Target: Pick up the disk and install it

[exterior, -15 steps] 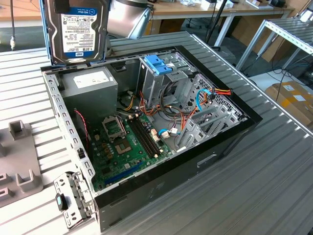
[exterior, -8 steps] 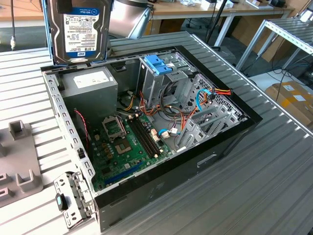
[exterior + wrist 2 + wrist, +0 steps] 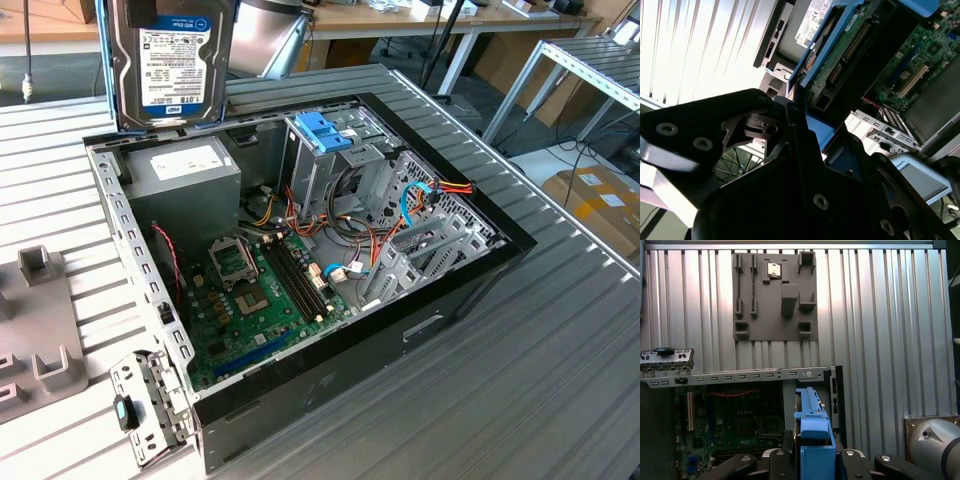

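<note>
Ribbed metal desk [image 3: 560, 400] carries the open computer case [image 3: 330, 385], and you've got the pincer [image 3: 814, 462] clamped on the disk [image 3: 172, 60], upright above the case.

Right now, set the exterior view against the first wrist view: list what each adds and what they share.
Exterior view: power supply, blue-handled drive cage, cardboard boxes. First wrist view: jaws flanking the disk at its blue carrier, a small chip-like part on the grey fixture plate. Both: the disk, motherboard, open computer case, fixture plate.
</note>
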You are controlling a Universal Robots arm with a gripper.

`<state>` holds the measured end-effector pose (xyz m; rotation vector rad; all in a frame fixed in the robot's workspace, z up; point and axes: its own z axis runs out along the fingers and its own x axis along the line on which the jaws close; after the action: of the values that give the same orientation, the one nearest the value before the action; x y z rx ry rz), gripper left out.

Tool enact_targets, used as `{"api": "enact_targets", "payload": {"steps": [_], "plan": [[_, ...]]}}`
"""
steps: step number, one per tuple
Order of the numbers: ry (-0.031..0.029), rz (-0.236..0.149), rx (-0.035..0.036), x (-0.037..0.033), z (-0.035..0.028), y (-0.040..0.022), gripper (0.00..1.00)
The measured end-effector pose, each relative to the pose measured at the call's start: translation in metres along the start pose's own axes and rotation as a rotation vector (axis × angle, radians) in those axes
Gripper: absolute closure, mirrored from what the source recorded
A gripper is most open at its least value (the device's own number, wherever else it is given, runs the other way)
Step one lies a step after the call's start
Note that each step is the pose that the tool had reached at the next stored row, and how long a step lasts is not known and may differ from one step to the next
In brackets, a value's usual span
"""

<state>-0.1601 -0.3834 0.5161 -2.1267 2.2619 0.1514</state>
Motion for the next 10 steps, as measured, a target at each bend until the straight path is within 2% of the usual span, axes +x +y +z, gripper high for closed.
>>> {"api": "enact_targets", "payload": {"steps": [10], "plan": [[0.0000, 0.000, 0.0000, -0.0005, 0.0001, -0.0091, 0.63]]}}
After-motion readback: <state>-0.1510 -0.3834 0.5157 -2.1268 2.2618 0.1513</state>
